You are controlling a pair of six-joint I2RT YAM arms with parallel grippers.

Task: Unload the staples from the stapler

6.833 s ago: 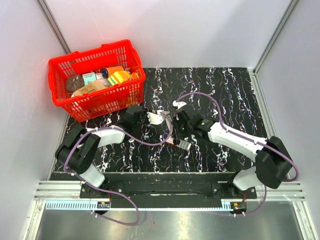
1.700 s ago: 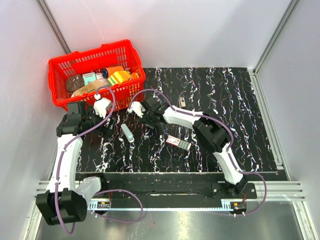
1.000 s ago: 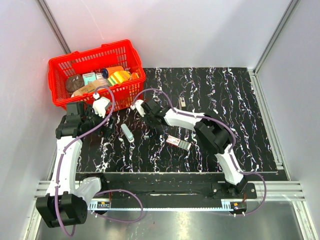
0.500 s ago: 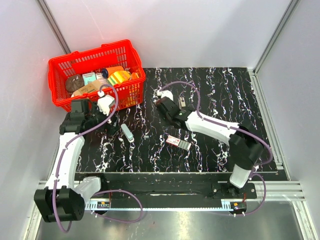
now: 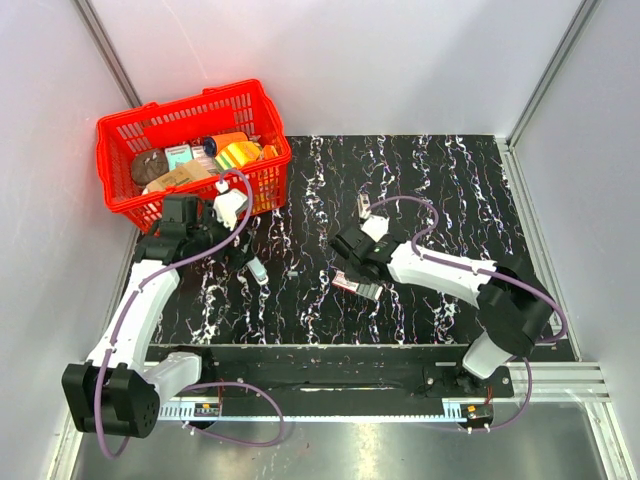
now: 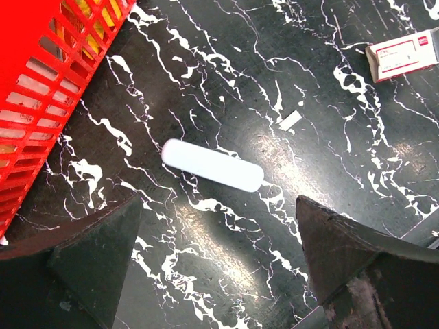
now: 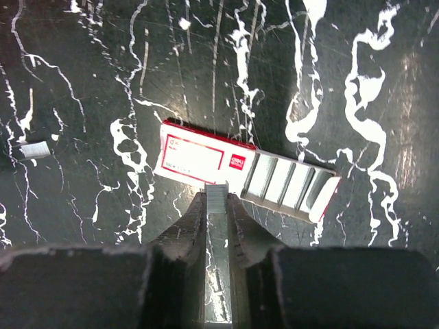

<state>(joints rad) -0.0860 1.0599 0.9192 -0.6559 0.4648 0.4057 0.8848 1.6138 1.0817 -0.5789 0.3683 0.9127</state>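
Note:
A white bar-shaped stapler (image 5: 257, 270) lies flat on the black marbled table. In the left wrist view the stapler (image 6: 212, 165) sits just beyond my left gripper (image 6: 216, 219), which hangs open above the table with nothing between its fingers. My right gripper (image 7: 217, 205) is shut on a short strip of staples (image 7: 217, 190). It hovers right over a red-and-white staple box (image 7: 195, 156) whose slid-out tray (image 7: 288, 185) shows more strips. From above, the right gripper (image 5: 352, 266) is at the box (image 5: 360, 287) near the table's middle, and the left gripper (image 5: 236, 252) is close to the stapler.
A red basket (image 5: 125, 130) full of groceries stands at the back left, close to my left arm; its wall (image 6: 41, 103) fills the left wrist view's corner. A loose staple fragment (image 6: 290, 120) lies right of the stapler. A small grey object (image 5: 364, 207) lies behind the right wrist.
The right arm swung from beside the stapler to the right and forward, ending over the staple box, still shut. The left gripper moved right, closer to the stapler, which has not moved.

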